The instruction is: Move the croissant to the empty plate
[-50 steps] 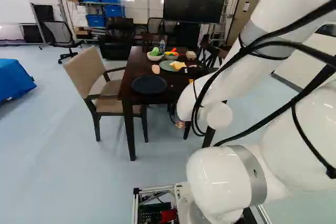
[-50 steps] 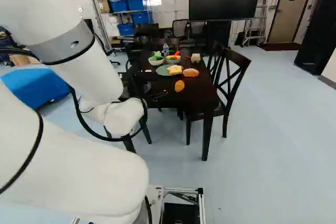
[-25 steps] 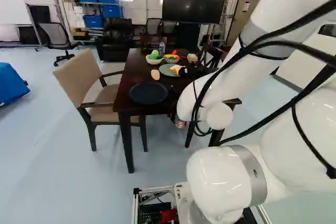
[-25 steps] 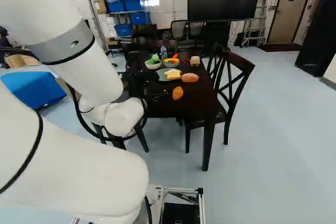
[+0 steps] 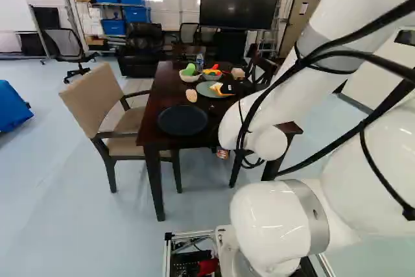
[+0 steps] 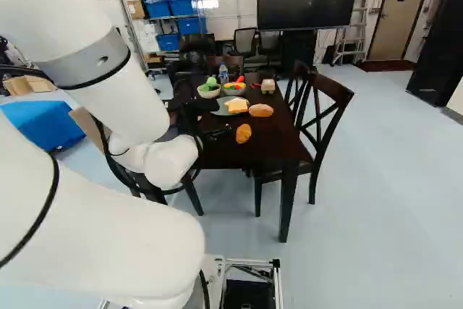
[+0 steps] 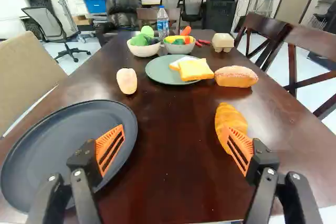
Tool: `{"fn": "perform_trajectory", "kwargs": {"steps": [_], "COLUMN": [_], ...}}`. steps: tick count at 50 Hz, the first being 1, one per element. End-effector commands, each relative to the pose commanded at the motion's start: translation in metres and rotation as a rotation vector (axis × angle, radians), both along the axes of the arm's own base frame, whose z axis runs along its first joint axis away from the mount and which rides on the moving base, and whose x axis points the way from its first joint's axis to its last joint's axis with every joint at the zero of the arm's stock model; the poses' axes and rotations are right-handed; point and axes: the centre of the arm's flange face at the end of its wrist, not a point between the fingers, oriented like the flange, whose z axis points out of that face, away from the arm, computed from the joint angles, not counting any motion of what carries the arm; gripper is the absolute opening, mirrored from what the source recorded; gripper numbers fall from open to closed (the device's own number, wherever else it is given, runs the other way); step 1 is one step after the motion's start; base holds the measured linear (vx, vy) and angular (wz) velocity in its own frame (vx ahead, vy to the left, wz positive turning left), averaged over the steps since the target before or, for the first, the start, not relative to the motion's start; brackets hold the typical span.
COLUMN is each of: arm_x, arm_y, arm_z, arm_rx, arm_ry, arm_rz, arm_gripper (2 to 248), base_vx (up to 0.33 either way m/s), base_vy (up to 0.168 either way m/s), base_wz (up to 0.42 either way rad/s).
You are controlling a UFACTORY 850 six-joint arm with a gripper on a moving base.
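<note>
My gripper (image 6: 217,134) is over the dark table in the right base view. Seen from the wrist, the gripper (image 7: 173,142) stands wide open with nothing gripped. The golden croissant (image 7: 230,119) lies on the table just beyond the tip of one finger, which overlaps its near end in that view; contact cannot be told. An empty dark round plate (image 7: 65,129) lies beside and partly behind the other finger. In the left base view this plate (image 5: 183,120) is near the table's front edge, and the croissant is hidden by the arm.
Farther along the table (image 7: 173,182) are a green plate (image 7: 160,74) with bread slices, a sugared bun (image 7: 236,77), a pale oval item (image 7: 126,81), two bowls of toy food, a bottle (image 7: 163,23) and an egg carton (image 7: 222,42). Chairs flank the table, one beige (image 5: 97,102).
The base has moved toward the table, with a slight turn, so table and chairs appear nearer and shifted. The arm keeps its pose against its lowest joint. The gripper is carried along with the base.
</note>
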Motion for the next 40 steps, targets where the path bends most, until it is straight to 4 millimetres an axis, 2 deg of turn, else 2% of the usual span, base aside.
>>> {"fn": "perform_trajectory", "kwargs": {"steps": [40], "arm_x": [0.056], "arm_y": [-0.026], "arm_z": [0.027], "arm_rx": [0.003], "arm_ry": [0.063], "arm_rz": [-0.08], "arm_gripper": [247], "base_vx": [0.0], "base_vy": [0.0], "base_wz": [0.0]}}
